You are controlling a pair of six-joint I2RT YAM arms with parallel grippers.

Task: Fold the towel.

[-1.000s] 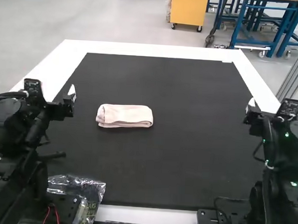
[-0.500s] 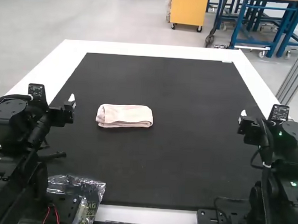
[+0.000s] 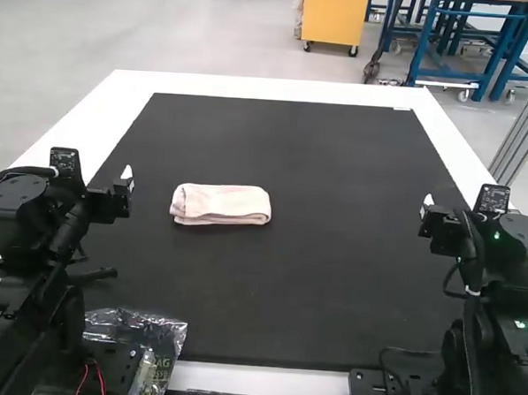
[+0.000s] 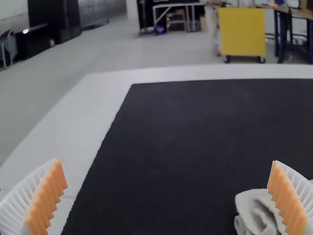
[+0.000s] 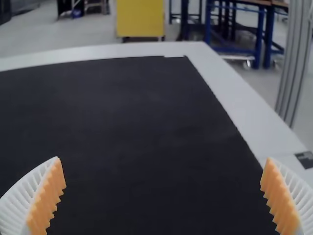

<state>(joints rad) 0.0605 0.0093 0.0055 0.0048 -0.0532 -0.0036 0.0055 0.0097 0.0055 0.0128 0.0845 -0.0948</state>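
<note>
- Towel [image 3: 220, 205]: pale pink, it lay folded into a compact, layered rectangle on the black mat [image 3: 285, 296], its long sides running across the table [image 3: 278, 89], nearer the left arm [image 3: 32, 230] than the right arm [image 3: 500, 263].
- Left gripper [image 3: 126, 180]: in the high view it stood over the left side of the mat, beside the towel and apart from it. Its fingers were spread wide and gripped nothing.
- Left wrist view: the ribbed white fingers [image 4: 45, 200] of the left gripper [image 4: 167, 166], faced with orange pads, flanked a broad gap. One finger stood in front of the towel and overlapped part of it in the view; the towel's rounded, layered end showed beside that pad, within the gap as seen from this camera.
- Right gripper [image 3: 430, 206]: it stood near the mat's right side, well apart from the towel, its fingers likewise wide open and empty.
- Right wrist view: the orange pads [image 5: 48, 196] of the right gripper [image 5: 163, 161] faced one another across a broad gap, with the mat beyond.
- Clear plastic bag [image 3: 155, 333]: it lay beside the left arm's base, near the mat's near left corner.
</note>
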